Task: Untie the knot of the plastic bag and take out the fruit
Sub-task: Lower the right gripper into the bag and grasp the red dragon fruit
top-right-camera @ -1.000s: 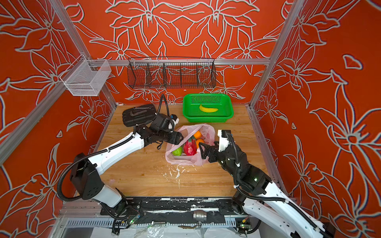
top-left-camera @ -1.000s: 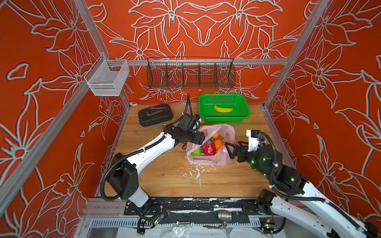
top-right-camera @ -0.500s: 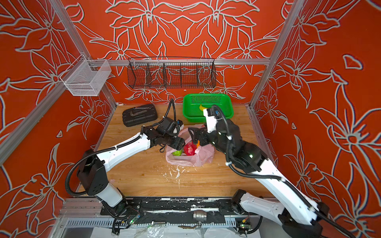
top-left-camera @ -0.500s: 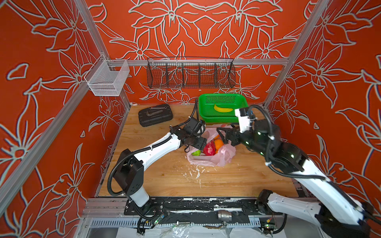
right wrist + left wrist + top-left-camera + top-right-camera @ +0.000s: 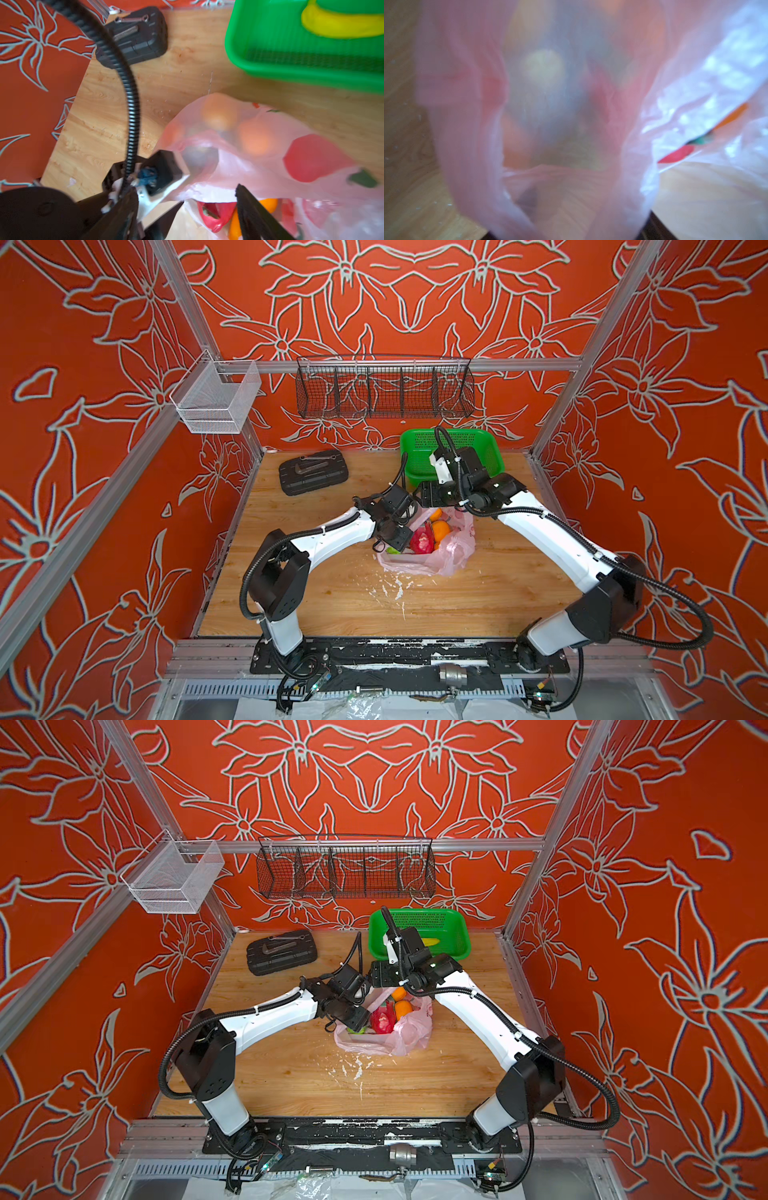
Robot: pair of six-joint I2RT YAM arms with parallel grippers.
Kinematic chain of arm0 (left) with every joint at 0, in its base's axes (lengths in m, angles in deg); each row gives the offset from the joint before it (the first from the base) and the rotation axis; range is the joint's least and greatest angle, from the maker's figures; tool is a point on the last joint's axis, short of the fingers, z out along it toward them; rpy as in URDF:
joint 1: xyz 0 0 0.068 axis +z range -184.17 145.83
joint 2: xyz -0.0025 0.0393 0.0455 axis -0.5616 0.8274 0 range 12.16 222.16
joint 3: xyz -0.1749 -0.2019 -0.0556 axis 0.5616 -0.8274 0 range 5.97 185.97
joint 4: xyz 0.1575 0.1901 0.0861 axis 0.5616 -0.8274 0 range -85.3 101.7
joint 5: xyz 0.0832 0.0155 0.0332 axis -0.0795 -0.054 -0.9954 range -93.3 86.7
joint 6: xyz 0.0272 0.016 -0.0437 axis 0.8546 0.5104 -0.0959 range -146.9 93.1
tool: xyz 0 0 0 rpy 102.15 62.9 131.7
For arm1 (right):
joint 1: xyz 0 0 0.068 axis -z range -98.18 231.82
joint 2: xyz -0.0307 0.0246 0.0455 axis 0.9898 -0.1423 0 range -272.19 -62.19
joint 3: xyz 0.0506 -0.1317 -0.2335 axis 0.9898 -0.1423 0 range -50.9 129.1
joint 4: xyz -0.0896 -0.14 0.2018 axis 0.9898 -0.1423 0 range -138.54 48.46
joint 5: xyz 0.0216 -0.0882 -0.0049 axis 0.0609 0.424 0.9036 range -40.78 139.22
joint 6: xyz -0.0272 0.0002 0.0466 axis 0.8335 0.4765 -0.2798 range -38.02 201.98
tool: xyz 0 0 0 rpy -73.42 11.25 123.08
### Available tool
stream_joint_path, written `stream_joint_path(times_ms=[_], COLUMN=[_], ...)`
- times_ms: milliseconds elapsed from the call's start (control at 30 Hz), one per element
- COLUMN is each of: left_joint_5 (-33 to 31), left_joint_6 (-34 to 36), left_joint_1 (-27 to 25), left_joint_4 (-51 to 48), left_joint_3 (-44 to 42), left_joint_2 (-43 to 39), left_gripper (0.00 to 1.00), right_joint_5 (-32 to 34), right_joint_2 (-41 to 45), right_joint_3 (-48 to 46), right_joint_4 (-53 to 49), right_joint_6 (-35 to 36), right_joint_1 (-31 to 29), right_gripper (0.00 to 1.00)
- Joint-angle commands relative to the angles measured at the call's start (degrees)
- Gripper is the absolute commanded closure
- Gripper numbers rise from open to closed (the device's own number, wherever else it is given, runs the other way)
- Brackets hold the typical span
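Well off to the back-left of the plastic bag, a black tool case lies on the table, clear of the work. The left claw sits at the bag's left rim with its tip down in the pink film. That film is draped over the claw's own camera, so I cannot tell whether it is parted or pinching. It is probably there to pin that side and keep the mouth wide.

The bag rests near the table's middle, its mouth gaping upward. No knot shows anywhere, so the untying looks done. The fruit is all inside the bag: a green one at the left rim, then a red dragon fruit and 2 oranges showing in the mouth.

The right claw reaches in from behind the bag. Its 2 fingers are spread apart over the mouth with nothing pinched, likely lining up on the dragon fruit.

Behind the bag to the right stands a green basket with a banana in it, a likely drop spot.
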Motion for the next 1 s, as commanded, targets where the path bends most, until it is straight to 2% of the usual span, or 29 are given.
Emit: stream_joint_path(times_ms=[0, 33, 100, 200, 300, 433, 567, 667, 767, 967], left_joint_5=[-5.4, -5.8, -5.5, -1.4, 2.8, 7.0, 10.8, 11.5, 11.5, 12.2], left_joint_6=[0.0, -0.7, -2.4, -5.3, -7.7, -9.7, -11.6, -12.6, -13.4, -14.8], left_joint_1=[-0.5, -0.4, -0.2, 1.6, 3.4, 5.6, 7.1, 7.5, 7.6, 7.6], left_joint_4=[-0.7, -0.3, 0.1, 0.6, 1.8, 2.7, 5.0, 6.3, 6.3, 7.0], left_joint_3=[0.3, 0.4, 0.9, 1.5, 1.1, 0.9, -0.4, -1.3, -1.8, -3.4], left_joint_2=[0.4, 0.1, -0.5, -1.6, -2.9, -4.3, -6.0, -6.9, -7.5, -9.2], left_gripper=[0.66, 0.74, 0.8, 0.81, 0.81, 0.81, 0.81, 0.83, 0.84, 0.86], right_joint_5=[-7.9, -9.6, -11.2, -13.1, -12.0, -13.8, -14.7, -13.7, -12.4, -1.6], right_joint_2=[0.7, 1.5, 3.3, 6.6, 10.5, 14.3, 13.4, 11.5, 11.4, 16.5], right_joint_3=[-3.0, -5.1, -9.1, -15.3, -22.2, -32.0, -38.6, -40.2, -37.3, -32.1], right_joint_4=[1.7, 3.2, 5.5, 6.8, 8.0, 12.2, 15.6, 15.7, 12.8, 14.0], right_joint_6=[-0.9, -0.5, -0.3, 2.1, 2.6, -1.7, -4.4, -6.2, -4.9, -4.5], right_joint_1=[0.0, 0.1, -0.2, -0.9, -1.9, -4.3, -9.5, -11.1, -11.3, -11.3], right_gripper=[0.31, 0.32, 0.37, 0.4, 0.44, 0.46, 0.47, 0.47, 0.43, 0.3])
